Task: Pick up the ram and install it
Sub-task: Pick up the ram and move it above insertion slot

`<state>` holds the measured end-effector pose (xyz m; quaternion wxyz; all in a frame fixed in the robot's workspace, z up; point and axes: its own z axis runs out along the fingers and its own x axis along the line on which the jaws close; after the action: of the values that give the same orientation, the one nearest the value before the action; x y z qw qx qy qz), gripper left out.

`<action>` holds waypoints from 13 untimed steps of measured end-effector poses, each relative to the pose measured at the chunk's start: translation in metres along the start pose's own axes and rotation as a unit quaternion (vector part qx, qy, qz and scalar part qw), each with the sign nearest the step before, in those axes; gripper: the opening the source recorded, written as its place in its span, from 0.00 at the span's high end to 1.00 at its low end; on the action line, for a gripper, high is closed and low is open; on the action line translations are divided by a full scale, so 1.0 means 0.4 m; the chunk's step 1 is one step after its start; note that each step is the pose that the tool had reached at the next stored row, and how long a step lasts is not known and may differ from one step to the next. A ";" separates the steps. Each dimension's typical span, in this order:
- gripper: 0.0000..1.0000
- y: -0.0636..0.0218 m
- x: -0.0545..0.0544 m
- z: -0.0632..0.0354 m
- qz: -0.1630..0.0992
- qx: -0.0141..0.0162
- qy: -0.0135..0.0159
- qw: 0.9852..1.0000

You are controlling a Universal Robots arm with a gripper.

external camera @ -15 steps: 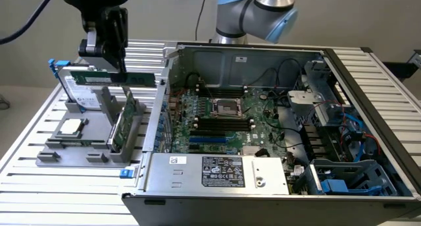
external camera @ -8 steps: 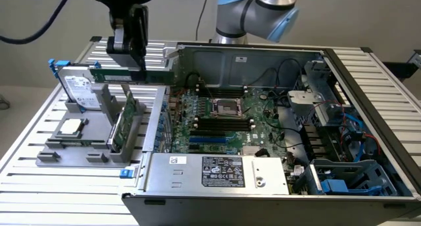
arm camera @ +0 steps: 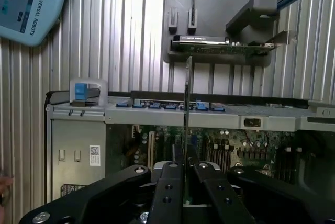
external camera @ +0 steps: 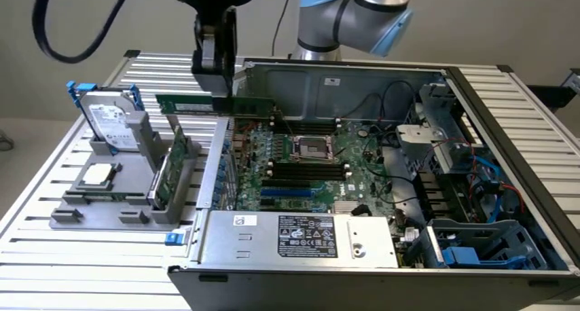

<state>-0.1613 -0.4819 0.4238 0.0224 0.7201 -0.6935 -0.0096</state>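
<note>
The jaws of the gripper (external camera: 220, 87) are pressing in from both sides on the ram (external camera: 186, 105), pinching it near its middle so that the long green stick is lying level and sticking out to either side of them. In the wrist view the ram (arm camera: 187, 103) is showing edge-on as a thin line running out from between the jaws.

The ram is hanging in the air, touching nothing else, above the wall of the open case (external camera: 363, 87) on the exterior view's left, between the grey holder (external camera: 100, 216) and the motherboard (external camera: 354, 182). The black slots (external camera: 308, 168) are lying lower and further toward the exterior view's right, well apart from the stick and looking unfilled.

On the holder, a hard drive (external camera: 113, 124) with blue handles and a broader green card (external camera: 174, 168) are standing upright, and the holder is resting on the slatted counter (external camera: 91, 257) beside the case.

Judging by this, the pickup is done and the ram is clear of the holder. The install is not: the stick is not yet over a slot, nor lowered, nor seated.
</note>
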 end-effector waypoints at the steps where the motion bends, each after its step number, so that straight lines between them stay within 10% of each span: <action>1: 0.86 -0.011 -0.001 -0.001 0.000 0.000 0.000 1.000; 13: 0.86 -0.080 -0.078 0.003 0.000 0.000 0.000 1.000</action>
<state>-0.1304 -0.4496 0.4205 0.0225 0.7201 -0.6935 -0.0095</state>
